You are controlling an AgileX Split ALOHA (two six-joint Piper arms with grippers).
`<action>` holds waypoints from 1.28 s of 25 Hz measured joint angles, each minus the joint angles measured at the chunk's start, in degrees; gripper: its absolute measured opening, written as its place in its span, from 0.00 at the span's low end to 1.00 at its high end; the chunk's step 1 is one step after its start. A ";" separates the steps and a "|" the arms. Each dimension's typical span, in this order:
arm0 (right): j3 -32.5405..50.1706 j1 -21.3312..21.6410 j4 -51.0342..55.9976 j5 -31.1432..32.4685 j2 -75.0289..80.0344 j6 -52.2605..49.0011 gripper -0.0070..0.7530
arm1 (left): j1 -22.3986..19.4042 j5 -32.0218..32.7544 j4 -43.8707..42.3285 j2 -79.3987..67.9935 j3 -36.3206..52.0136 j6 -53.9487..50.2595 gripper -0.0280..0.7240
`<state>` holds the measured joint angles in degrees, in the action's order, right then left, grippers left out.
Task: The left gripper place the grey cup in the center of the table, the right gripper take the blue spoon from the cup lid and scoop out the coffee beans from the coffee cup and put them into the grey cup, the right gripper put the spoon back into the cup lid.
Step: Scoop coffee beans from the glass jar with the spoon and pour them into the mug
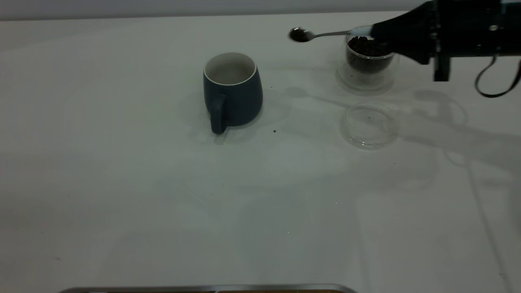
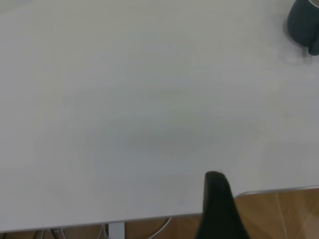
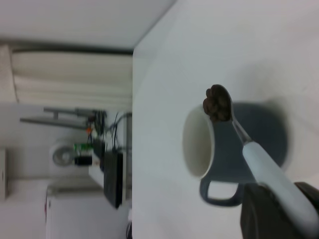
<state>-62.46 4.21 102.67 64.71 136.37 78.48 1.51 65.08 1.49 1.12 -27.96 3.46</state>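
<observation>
The grey cup (image 1: 233, 91) stands upright in the middle of the table (image 1: 122, 183), its handle toward the front; I cannot see anything inside it. My right gripper (image 1: 378, 30) is shut on the blue spoon (image 1: 325, 34) by its pale handle, above the coffee cup (image 1: 368, 61), which holds coffee beans (image 1: 366, 47). The spoon's bowl (image 1: 300, 35) carries beans and hangs in the air between the two cups. In the right wrist view the loaded bowl (image 3: 217, 103) lines up with the grey cup's (image 3: 249, 149) rim. The cup lid (image 1: 369, 125) lies empty in front of the coffee cup. One left finger (image 2: 217, 199) shows at the table edge, far from the grey cup (image 2: 303, 25).
A small dark speck (image 1: 274, 131) lies on the table right of the grey cup. A metal edge (image 1: 203, 288) runs along the table's front. A black cable loop (image 1: 498, 81) hangs under the right arm.
</observation>
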 joint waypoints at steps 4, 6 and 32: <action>-1.02 -3.97 0.02 -0.68 0.00 -0.80 0.16 | 0.00 0.00 0.00 0.00 0.00 0.00 0.79; -1.72 -5.97 -0.04 -1.54 0.00 -1.39 0.16 | 0.00 0.00 0.00 0.00 0.00 0.00 0.79; -6.74 -13.37 -2.05 -13.26 -3.94 35.46 0.16 | 0.00 0.00 0.00 0.00 0.00 0.00 0.79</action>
<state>-69.19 -9.15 100.62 51.45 132.43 113.94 1.51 65.08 1.49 1.12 -27.96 3.46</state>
